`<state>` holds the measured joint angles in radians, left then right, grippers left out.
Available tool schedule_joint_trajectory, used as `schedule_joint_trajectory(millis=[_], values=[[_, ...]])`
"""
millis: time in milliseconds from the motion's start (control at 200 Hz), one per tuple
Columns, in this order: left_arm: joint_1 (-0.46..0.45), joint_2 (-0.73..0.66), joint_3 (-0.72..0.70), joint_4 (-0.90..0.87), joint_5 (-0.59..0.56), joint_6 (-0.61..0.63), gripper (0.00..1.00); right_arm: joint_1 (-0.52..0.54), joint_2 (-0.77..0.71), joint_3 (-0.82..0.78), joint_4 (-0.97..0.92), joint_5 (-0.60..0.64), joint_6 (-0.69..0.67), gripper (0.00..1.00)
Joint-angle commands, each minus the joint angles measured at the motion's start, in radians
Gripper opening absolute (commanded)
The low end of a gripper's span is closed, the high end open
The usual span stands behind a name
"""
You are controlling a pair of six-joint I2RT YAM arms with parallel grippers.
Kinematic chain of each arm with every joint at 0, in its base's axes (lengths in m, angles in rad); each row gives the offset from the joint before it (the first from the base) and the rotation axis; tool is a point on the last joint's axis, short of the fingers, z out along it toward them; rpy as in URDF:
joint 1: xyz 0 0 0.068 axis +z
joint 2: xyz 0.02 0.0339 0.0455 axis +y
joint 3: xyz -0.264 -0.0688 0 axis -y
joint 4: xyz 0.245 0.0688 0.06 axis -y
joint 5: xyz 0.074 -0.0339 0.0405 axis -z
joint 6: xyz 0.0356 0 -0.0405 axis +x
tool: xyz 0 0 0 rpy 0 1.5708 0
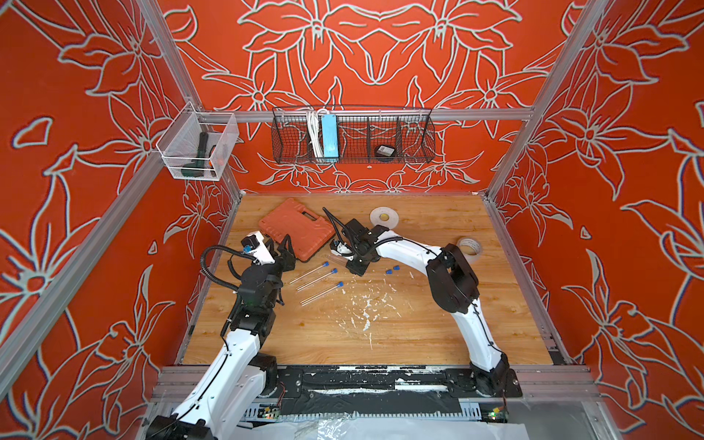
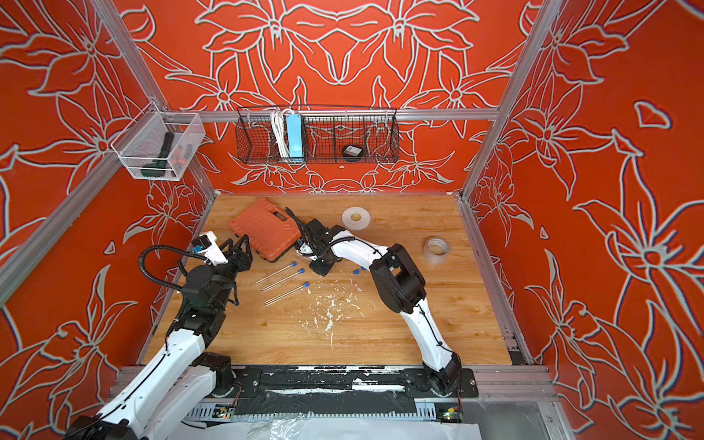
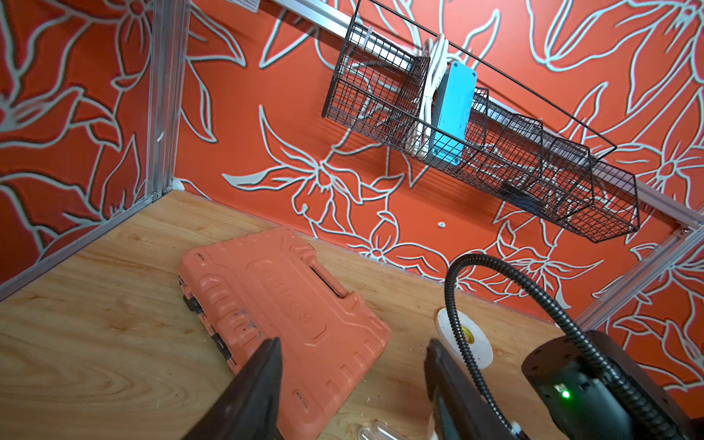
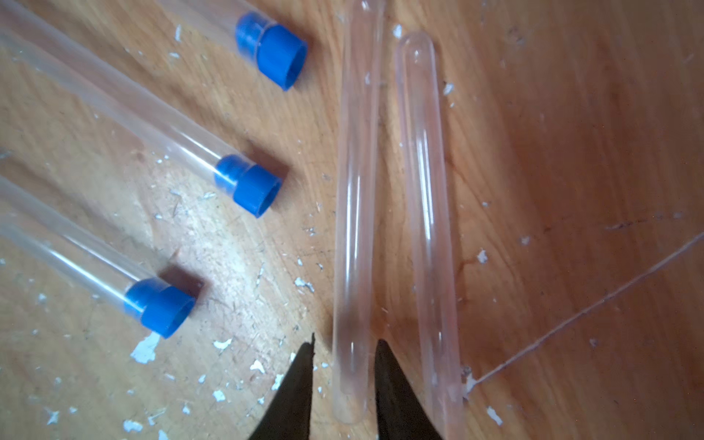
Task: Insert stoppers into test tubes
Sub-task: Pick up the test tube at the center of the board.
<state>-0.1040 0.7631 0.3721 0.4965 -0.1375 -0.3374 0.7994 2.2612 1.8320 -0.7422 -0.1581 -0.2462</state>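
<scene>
Tube (image 4: 352, 228) is lying between the parted fingers of the right gripper (image 4: 344, 346), one touching, one just clear. Second bare tube (image 4: 423, 190) is lying just beside; three stoppered tubes (image 4: 114, 99) are fanning off opposite. First tube's far end is running out of frame. Long axis is pointing straight out from the fingertips, mouth nearest. Left gripper (image 3: 352, 346) is hanging spread, empty, near orange case (image 3: 304, 304).

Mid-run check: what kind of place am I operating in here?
Probably a purpose-built robot test booth rather than a real lab: an aluminium frame carries printed floral wall panels around one wooden tabletop, and a wire basket holds a power strip.
</scene>
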Motion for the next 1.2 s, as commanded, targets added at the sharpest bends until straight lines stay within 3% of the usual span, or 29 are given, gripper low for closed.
schedule_joint_trajectory(millis=[0, 530, 966, 1191], values=[[0.004, -0.006, -0.005, 0.039, -0.011, -0.008, 0.56, 0.006, 0.028, 0.037, -0.039, 0.031, -0.013, 0.29], [0.008, -0.007, -0.005, 0.042, -0.009, -0.006, 0.55, 0.025, 0.095, 0.099, -0.075, 0.086, -0.027, 0.29], [0.009, -0.010, -0.006, 0.044, -0.005, 0.002, 0.55, 0.031, 0.082, 0.116, -0.097, 0.111, -0.006, 0.16], [0.010, -0.011, -0.005, 0.045, -0.002, 0.008, 0.56, 0.030, -0.012, 0.104, -0.094, 0.086, 0.025, 0.13]])
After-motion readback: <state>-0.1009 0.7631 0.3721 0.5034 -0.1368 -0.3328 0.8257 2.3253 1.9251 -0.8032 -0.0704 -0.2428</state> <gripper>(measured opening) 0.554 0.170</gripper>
